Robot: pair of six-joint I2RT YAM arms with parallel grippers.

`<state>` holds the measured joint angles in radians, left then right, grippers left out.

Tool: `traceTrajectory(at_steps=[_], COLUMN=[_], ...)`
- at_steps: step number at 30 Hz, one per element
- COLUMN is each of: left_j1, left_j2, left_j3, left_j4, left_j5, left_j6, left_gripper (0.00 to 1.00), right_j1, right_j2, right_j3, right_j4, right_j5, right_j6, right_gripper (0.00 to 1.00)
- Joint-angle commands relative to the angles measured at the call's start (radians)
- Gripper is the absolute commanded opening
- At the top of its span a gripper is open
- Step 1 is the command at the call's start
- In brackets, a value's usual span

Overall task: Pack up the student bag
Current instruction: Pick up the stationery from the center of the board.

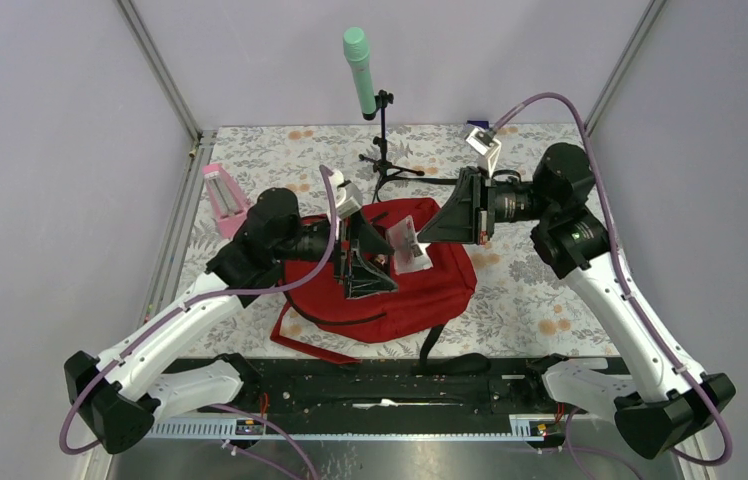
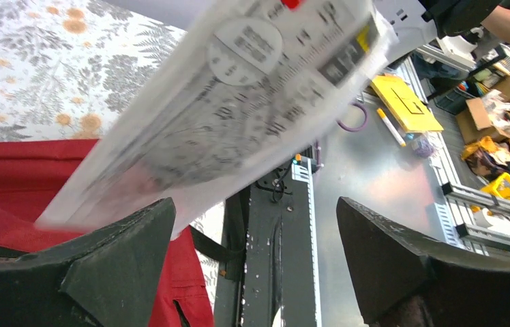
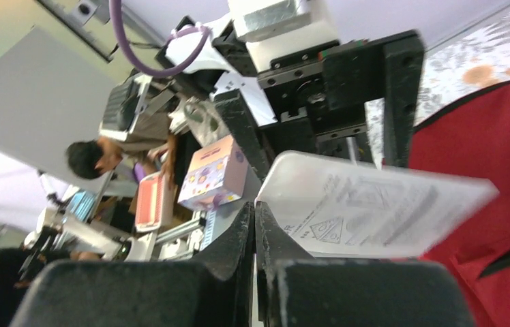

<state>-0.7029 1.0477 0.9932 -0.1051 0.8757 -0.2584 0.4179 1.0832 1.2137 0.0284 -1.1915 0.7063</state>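
The dark-red student bag [image 1: 420,295] lies flat in the middle of the table; it also shows in the left wrist view [image 2: 7,177] and the right wrist view [image 3: 484,143]. My right gripper [image 1: 423,237] [image 3: 253,208] is shut on the edge of a clear plastic packet with printed paper inside [image 1: 408,246] [image 3: 375,218], held above the bag's top. My left gripper [image 1: 368,262] [image 2: 256,204] is open and empty, high over the bag just left of the packet [image 2: 238,88], which hangs over its fingers.
A green-headed microphone [image 1: 359,60] on a black tripod stands behind the bag. A pink object [image 1: 222,196] lies at the table's left edge. Black straps [image 1: 435,345] trail from the bag toward the black rail at the front.
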Motion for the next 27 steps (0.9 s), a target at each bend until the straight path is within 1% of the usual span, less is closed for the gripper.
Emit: traceTrajectory(at_steps=[1, 5, 7, 12, 14, 19, 21, 23, 27], left_j1=[-0.003, -0.003, -0.002, -0.002, -0.001, -0.009, -0.018, -0.023, -0.023], left_j2=[-0.049, -0.079, -0.085, -0.072, -0.069, -0.046, -0.025, -0.012, -0.012], left_j3=[0.013, -0.004, -0.012, -0.002, -0.003, 0.001, 0.014, 0.026, 0.037], left_j4=[0.125, 0.134, 0.144, 0.159, 0.167, 0.255, 0.267, 0.256, 0.217], left_j5=[-0.068, -0.125, -0.128, -0.008, 0.04, 0.164, 0.187, 0.191, 0.153], left_j6=[0.018, 0.034, 0.034, 0.008, 0.001, -0.08, -0.099, -0.091, -0.041], left_gripper=[0.93, 0.95, 0.96, 0.97, 0.97, 0.98, 0.98, 0.98, 0.98], right_j1=[0.05, 0.079, 0.088, 0.114, 0.124, 0.139, 0.142, 0.145, 0.153], right_j2=[0.029, 0.047, 0.058, 0.086, 0.095, 0.116, 0.123, 0.127, 0.131], right_j3=[0.045, 0.058, 0.056, 0.042, 0.042, 0.063, 0.072, 0.08, 0.084], right_j4=[0.133, 0.198, 0.262, 0.464, 0.522, 0.539, 0.541, 0.545, 0.579], right_j5=[-0.12, -0.152, -0.163, -0.191, -0.198, -0.21, -0.215, -0.217, -0.228], right_j6=[0.066, 0.11, 0.151, 0.321, 0.366, 0.381, 0.382, 0.388, 0.416], right_gripper=[0.0, 0.0, 0.0, 0.0, 0.0, 0.0, 0.0, 0.0, 0.0])
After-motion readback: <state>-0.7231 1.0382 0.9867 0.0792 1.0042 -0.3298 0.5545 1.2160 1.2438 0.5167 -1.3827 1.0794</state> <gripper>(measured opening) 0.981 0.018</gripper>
